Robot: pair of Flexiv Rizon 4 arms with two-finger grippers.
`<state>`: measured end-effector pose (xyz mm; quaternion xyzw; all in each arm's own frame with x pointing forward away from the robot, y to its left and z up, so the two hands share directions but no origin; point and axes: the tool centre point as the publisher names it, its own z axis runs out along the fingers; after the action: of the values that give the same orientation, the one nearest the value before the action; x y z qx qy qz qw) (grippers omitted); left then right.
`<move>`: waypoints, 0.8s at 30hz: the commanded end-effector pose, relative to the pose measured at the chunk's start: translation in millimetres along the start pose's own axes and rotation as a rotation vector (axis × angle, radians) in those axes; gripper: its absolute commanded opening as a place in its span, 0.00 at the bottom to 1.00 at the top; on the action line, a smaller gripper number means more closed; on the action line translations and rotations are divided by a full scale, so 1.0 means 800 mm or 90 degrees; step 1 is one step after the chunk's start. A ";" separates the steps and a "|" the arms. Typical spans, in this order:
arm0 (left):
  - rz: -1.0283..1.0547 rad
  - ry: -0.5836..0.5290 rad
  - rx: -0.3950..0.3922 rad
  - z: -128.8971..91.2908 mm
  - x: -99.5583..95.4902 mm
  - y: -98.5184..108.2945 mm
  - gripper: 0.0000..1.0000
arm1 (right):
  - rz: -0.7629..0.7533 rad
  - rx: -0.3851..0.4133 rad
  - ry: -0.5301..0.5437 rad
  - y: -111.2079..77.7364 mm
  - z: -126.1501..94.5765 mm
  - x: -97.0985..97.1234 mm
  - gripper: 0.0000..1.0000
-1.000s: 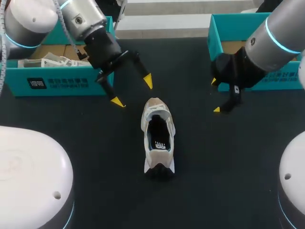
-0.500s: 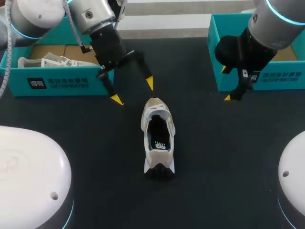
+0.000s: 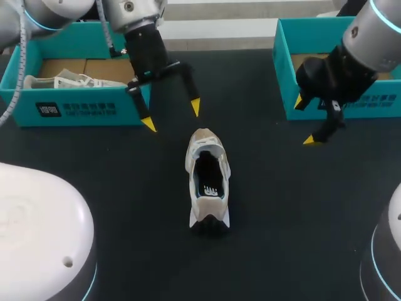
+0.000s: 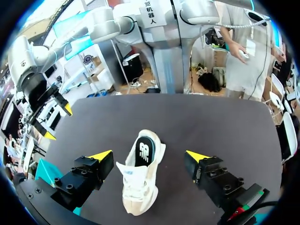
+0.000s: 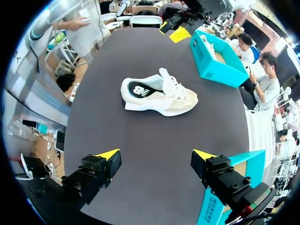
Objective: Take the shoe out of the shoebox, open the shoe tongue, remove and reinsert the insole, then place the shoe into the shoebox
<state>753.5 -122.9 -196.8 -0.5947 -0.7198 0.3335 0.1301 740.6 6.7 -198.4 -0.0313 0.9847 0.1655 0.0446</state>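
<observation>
You have the beige and white mesh sneaker (image 3: 207,182) out on the black table (image 3: 301,219), lying on its sole. It sits below and just ahead of the left gripper (image 3: 172,116), with its toe toward those jaws, and well to the side of the right gripper (image 3: 304,121). Both grippers are released, fingers spread wide with nothing between them, and neither touches the shoe.

The dark insole with a white logo (image 3: 210,188) lies flat inside, and the tongue looks lifted clear of the opening. So you're probably between steps: either about to pull the insole, or done with it and ready to box the shoe. The pictures don't settle which.

Either way, the next move calls for shutting the empty left jaws and bringing them toward the shoe. Then bring the right jaws in over the heel opening.

The teal cardboard shoebox (image 3: 285,69) behind the right jaws looks empty. The other teal box (image 3: 75,110), beside the left jaws, already holds a white shoe (image 3: 62,81).
</observation>
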 end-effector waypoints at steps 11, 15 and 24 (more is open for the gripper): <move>0.062 0.057 -0.013 0.034 -0.009 -0.008 0.00 | -0.001 -0.012 -0.006 -0.005 -0.003 0.007 1.00; 0.125 0.105 -0.026 0.052 -0.012 -0.012 0.00 | -0.001 -0.012 -0.006 -0.005 -0.003 0.007 1.00; 0.118 0.150 -0.046 0.096 -0.022 -0.007 0.00 | -0.001 -0.012 -0.006 -0.005 -0.003 0.007 1.00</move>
<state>712.4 -154.2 -236.5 -0.6967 -0.6538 0.2518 0.1542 735.1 1.4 -196.9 -0.0326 0.9827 0.1755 0.0484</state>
